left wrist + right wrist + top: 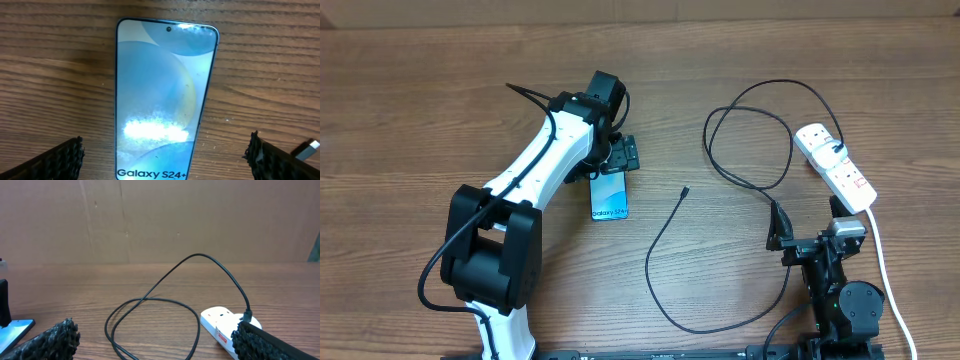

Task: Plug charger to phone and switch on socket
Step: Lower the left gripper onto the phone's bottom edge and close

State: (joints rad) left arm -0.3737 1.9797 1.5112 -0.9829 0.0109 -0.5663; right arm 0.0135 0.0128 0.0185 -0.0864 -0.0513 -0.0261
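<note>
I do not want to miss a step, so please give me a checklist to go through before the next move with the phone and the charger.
1. The left gripper is open: ok.
2. The phone lies flat, screen up, under the left gripper: ok.
3. The right gripper is open: ok.
4. The charger tip lies free on the table, apart from the phone: ok.
5. The charger plug sits in the socket: ok.
6. The socket switch is on: cannot tell.

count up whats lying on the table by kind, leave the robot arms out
phone: 1
charger cable: 1
power strip: 1
total: 3
</note>
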